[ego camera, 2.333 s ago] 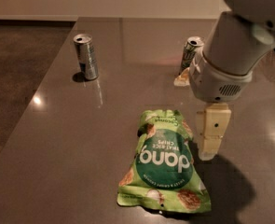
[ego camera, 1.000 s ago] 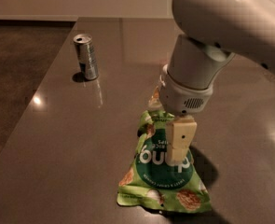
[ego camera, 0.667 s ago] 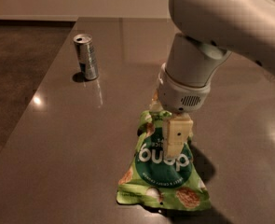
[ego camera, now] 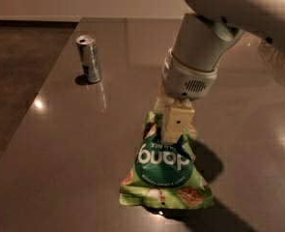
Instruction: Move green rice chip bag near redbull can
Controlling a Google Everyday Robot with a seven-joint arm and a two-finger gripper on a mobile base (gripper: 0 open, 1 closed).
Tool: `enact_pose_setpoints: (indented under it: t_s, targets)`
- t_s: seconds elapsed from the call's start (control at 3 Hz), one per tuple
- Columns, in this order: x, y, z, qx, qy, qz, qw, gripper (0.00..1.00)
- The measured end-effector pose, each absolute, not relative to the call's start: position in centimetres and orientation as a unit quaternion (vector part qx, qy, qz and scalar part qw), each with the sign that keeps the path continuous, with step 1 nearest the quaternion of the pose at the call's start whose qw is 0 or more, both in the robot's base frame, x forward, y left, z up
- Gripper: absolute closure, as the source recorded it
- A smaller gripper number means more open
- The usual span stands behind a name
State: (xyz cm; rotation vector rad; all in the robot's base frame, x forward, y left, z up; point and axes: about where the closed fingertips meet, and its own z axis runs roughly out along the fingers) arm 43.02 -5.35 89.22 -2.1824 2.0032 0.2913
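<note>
1 claw touches top edge of green rice chip bag.

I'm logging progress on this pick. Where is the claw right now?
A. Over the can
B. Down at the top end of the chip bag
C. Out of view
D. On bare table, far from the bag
B: the claw is down at the upper end of the chip bag, while the can stands well apart, back and to the left in the view.
</note>
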Motion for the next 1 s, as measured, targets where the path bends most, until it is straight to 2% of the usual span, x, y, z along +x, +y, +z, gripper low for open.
enact_pose_setpoints:
  t_s: [0.33,1.0]
  targets:
    - [44.9,-3.5,91.0,-0.716,0.680,0.121,0.098,1.00]
    - [50.8,0.1,93.5,-0.663,0.720,0.159,0.129,1.00]
